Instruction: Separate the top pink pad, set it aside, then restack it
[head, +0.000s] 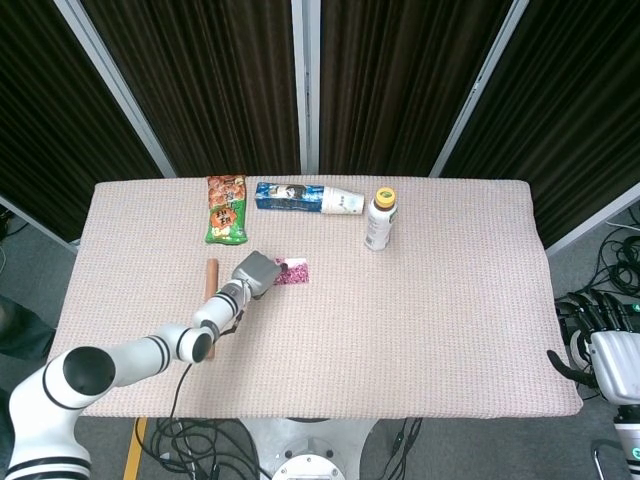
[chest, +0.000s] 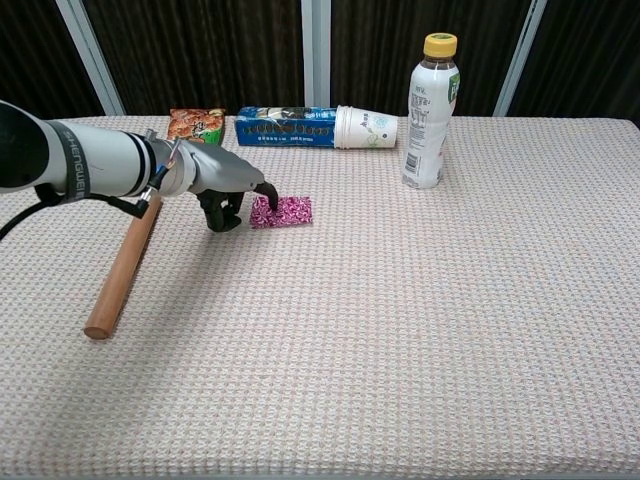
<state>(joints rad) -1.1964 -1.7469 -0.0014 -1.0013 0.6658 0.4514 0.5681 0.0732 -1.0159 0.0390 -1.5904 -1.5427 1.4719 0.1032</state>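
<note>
The left hand's fingers (chest: 262, 192) curl down, narrow, one dark tip touching the left edge of the pink pad (chest: 283, 211); whether anything is pinched cannot be told; the left hand (chest: 225, 184) sits left of centre in the chest view; the pad lies flat on the table (chest: 400, 320); a wooden rod (chest: 123, 265) lies lower left; the right hand (head: 603, 336), fingers apart and holding nothing, hangs at the head view's lower right.

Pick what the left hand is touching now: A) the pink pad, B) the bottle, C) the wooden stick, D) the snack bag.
A: in the chest view the left hand has a fingertip on the near-left edge of the pink pad.
</note>
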